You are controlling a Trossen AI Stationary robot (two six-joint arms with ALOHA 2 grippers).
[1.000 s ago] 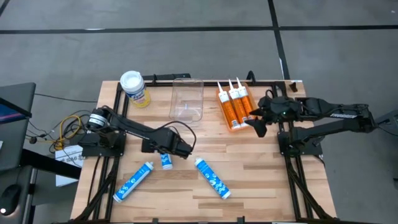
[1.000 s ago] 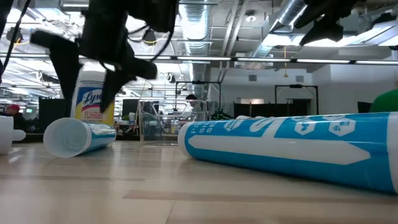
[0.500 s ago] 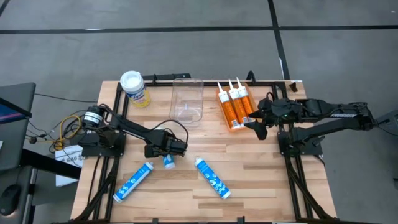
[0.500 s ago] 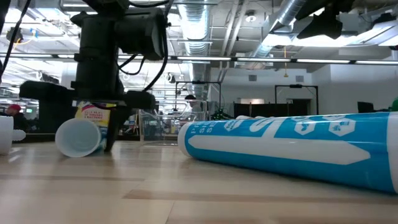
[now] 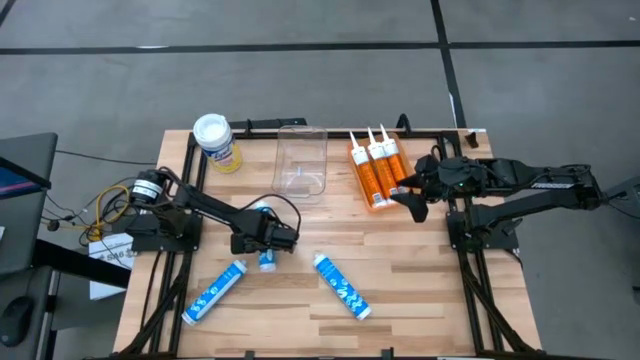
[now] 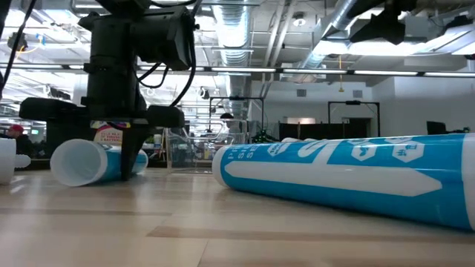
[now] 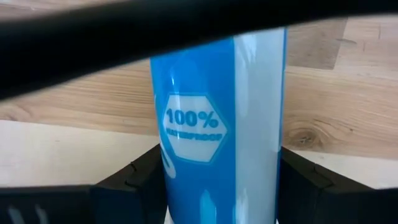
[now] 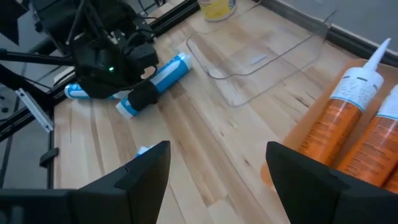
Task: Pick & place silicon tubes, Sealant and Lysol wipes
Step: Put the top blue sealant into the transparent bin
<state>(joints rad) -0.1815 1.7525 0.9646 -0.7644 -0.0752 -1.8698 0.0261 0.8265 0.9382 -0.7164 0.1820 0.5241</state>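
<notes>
Straddling the short blue tube (image 5: 266,259), the left pincer (image 5: 270,240) grips it across its near-far axis; right pincer (image 5: 412,195) waits wide.

Bare wood between clear bin (image 5: 301,160) and blue tubes (image 5: 341,286); orange cartridges (image 5: 375,170) block right.

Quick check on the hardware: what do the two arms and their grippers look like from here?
Both arms are matte black, jointed, on black frame bases. The left gripper carries looping black cables and a green indicator light; a silver motor cap sits near its base. The right gripper has broad, flat black fingers.
</notes>
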